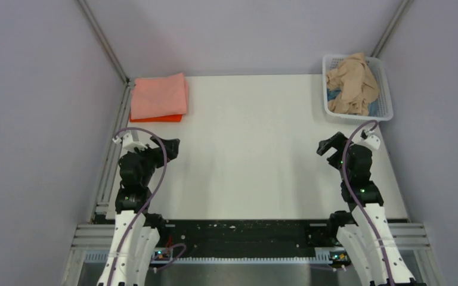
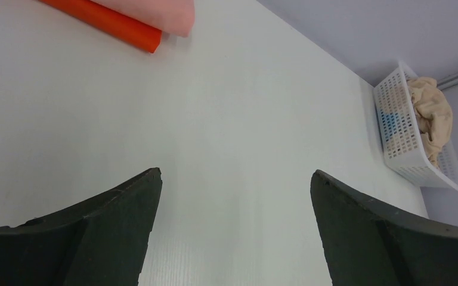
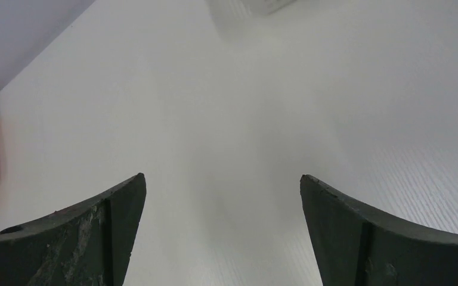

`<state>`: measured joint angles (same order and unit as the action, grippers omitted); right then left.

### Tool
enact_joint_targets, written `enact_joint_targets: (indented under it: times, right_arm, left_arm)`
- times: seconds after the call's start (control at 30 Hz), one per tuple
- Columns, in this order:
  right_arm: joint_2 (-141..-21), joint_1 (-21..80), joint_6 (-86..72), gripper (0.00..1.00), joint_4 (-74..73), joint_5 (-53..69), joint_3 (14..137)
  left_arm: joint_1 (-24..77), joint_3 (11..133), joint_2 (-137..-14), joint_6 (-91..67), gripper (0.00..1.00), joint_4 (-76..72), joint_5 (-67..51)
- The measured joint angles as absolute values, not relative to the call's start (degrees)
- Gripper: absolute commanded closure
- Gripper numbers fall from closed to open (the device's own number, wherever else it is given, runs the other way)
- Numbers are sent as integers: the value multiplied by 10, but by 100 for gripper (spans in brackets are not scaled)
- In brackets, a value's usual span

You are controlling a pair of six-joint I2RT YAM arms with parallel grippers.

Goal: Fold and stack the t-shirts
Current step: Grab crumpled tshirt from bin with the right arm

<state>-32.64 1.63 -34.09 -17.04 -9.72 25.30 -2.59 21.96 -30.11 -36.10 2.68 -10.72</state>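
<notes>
A folded salmon pink t-shirt (image 1: 158, 95) lies on a folded orange t-shirt (image 1: 155, 118) at the table's far left; both show in the left wrist view, pink (image 2: 155, 12) over orange (image 2: 113, 22). A crumpled tan t-shirt (image 1: 352, 83) fills the white basket (image 1: 384, 89) at the far right, with a bit of blue cloth (image 1: 333, 95) under it; it also shows in the left wrist view (image 2: 432, 110). My left gripper (image 1: 168, 147) is open and empty above the table, near the stack. My right gripper (image 1: 329, 146) is open and empty, below the basket.
The white table (image 1: 250, 149) stretches between the two arms. Grey walls with metal frame posts close in the left, back and right sides. The arm bases and a black rail sit at the near edge.
</notes>
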Motion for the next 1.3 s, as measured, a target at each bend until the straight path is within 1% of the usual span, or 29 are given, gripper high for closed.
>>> enact_joint_targets:
  times: [0.1,0.23,0.33,0.57,0.7,0.87,0.97,1.13,1.17,1.2,1.27,1.3]
  right_arm:
    - [-328,16,-328,1,-137,-95,253]
    - [-348,16,-275,1,-55,-71,265]
    - [-410,16,-240,1,-33,-74,333]
    - [-673,14,-179,1,-24,-147,588]
    - [-810,-4,-149,1,-55,-156,707]
    - [-967,-45,-147,2,-108,-167,844]
    - [-1058,-64,-152,4,-135,-170,926]
    - [-1194,-87,-163,15,-192,-171,1058]
    - [-1229,-92,-167,18,-211,-171,1092]
    - [-1238,-96,-168,27,-215,-171,1098]
    - [-1264,-101,-171,63,-234,-173,1117]
    - [-1272,-104,-174,76,-241,-173,1119]
  left_arm:
    - [-26,220,-301,-361,1,27,-110]
    - [-26,218,-301,-362,1,27,-109]
    - [-26,216,-301,-363,1,27,-108]
    - [-26,216,-300,-363,1,26,-106]
    - [-26,211,-295,-364,1,25,-100]
    - [-26,209,-294,-366,1,25,-89]
    - [-26,209,-294,-366,1,25,-81]
    - [-26,208,-300,-366,1,18,-74]
    - [-26,208,-302,-367,1,17,-72]
    - [-26,208,-305,-368,1,15,-70]
    - [-26,208,-309,-368,1,14,-67]
    - [-26,208,-310,-369,1,13,-66]
